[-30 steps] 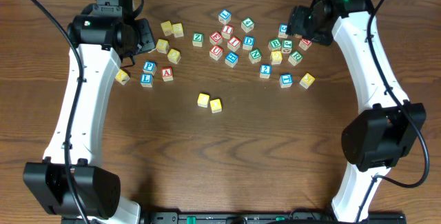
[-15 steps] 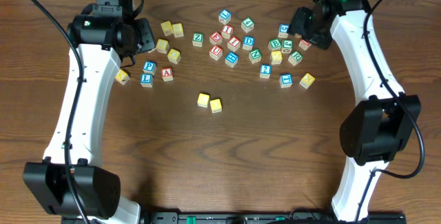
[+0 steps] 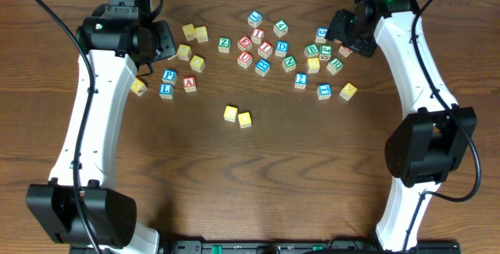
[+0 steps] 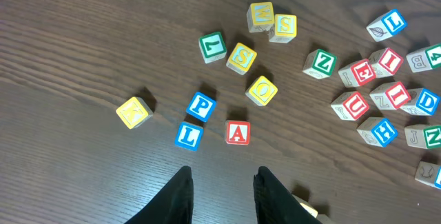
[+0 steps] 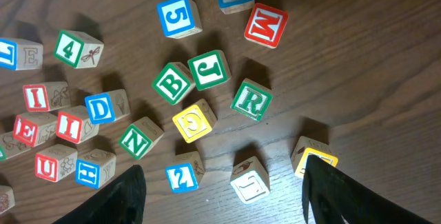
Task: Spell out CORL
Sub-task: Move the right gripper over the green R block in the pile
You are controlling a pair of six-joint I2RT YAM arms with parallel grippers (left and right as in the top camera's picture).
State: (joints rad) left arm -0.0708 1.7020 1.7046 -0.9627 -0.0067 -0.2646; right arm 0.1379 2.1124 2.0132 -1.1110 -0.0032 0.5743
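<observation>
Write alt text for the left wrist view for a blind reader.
The open, empty left gripper hangs above wooden letter cubes on a dark wooden table; nearest are blue L cube, blue P cube and red A cube.

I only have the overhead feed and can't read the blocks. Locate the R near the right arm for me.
Observer: In the right wrist view, the green R block sits just right of a yellow block.
Operator: Now find the L on the left side.
Observer: Left wrist view: the blue L block lies beside the blue P block, left of the red A block.
Operator: Report the left gripper.
Observer: The left gripper is open and empty, just short of the L and A.
</observation>
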